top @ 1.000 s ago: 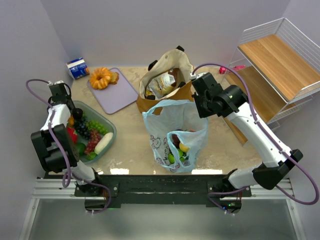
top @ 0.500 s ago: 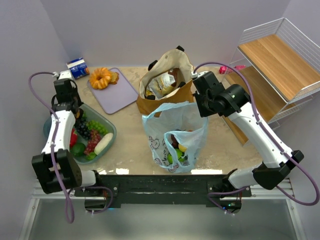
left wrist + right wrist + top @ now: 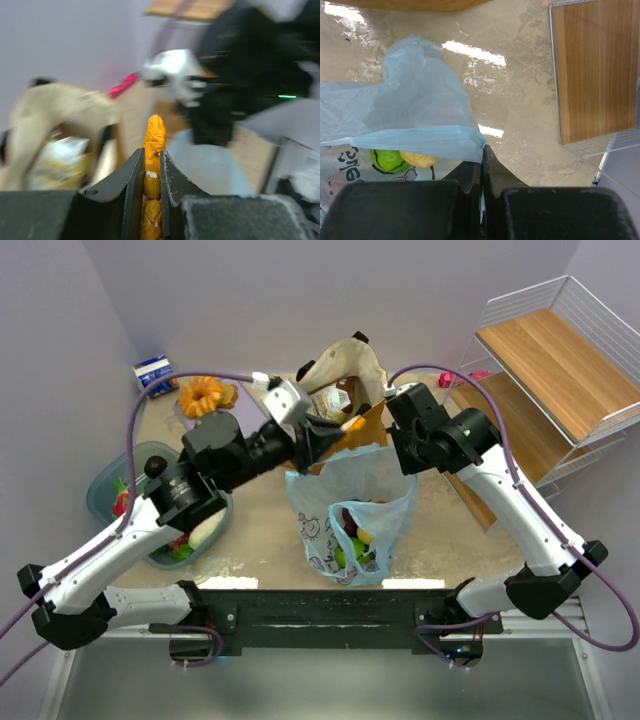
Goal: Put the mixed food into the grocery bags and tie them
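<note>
My left gripper (image 3: 335, 430) (image 3: 152, 152) hangs over the gap between the two grocery bags, shut on an orange crinkled snack packet (image 3: 154, 135) that sticks out past its fingertips. The tan tote (image 3: 345, 375) (image 3: 55, 110) stands open at the back with packets inside. In front of it, the light-blue plastic bag (image 3: 350, 500) (image 3: 415, 115) holds a green apple (image 3: 387, 159) and a yellow pear (image 3: 420, 159). My right gripper (image 3: 408, 462) (image 3: 482, 150) is shut on that bag's right rim and holds it up.
A teal tub (image 3: 100, 490) with grapes and other food sits at the left, partly under my left arm. A doughnut (image 3: 203, 395) and a blue carton (image 3: 155, 375) lie at the back left. A wire rack with wooden shelves (image 3: 560, 360) fills the right side.
My left arm has swung from the teal tub at the left to the centre, carrying the orange packet towards the bags. The right gripper has kept its hold on the blue bag.
</note>
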